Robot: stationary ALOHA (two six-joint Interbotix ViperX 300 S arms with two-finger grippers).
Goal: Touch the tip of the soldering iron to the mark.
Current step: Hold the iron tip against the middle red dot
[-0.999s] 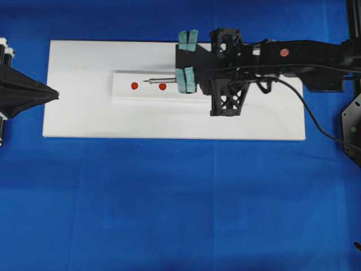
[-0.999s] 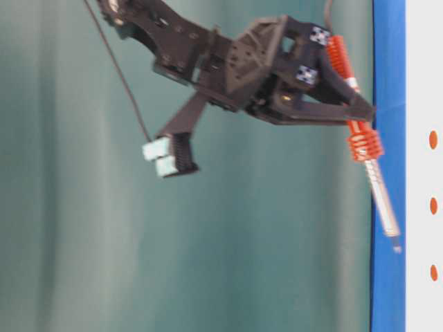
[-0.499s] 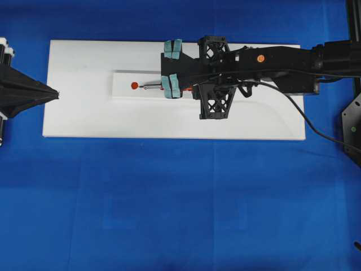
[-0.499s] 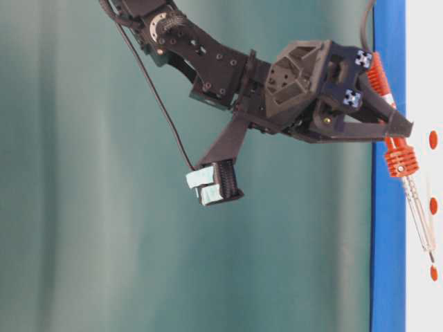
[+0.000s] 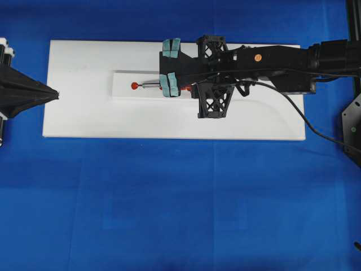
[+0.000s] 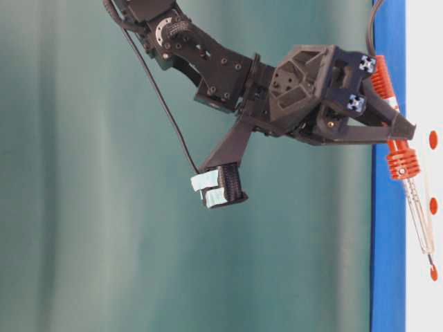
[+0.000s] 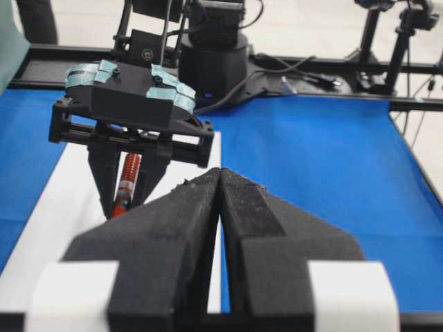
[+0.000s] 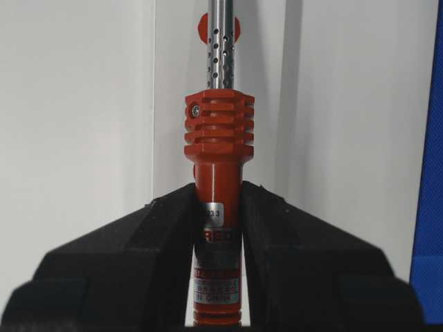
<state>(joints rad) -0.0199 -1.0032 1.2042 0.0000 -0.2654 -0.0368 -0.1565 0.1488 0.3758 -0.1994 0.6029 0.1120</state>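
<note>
My right gripper (image 8: 218, 192) is shut on the red-orange handle of the soldering iron (image 8: 219, 149); its perforated metal shaft points away from me across the red mark (image 8: 203, 28). From overhead the right gripper (image 5: 187, 88) hangs over the white strip, and the shaft (image 5: 151, 85) runs left to the mark (image 5: 134, 86). In the table-level view the iron (image 6: 402, 163) slants down and its tip (image 6: 430, 260) sits at the edge of the lowest mark (image 6: 434, 272); whether they touch is unclear. My left gripper (image 5: 55, 94), (image 7: 220, 174) rests shut and empty at the board's left edge.
A white board (image 5: 84, 118) with a raised strip (image 5: 121, 95) lies on the blue cloth (image 5: 169, 197). Two more red marks (image 6: 433, 140), (image 6: 433, 205) show on the strip. The iron's black cord (image 5: 304, 116) trails right. The teal-taped mount (image 5: 171, 48) sticks out above the right wrist.
The right arm carried the iron leftward and lower; its tip was already past the nearer red mark and now ends at the leftmost one. The last half second brought only a small shift. The left gripper stayed still.
</note>
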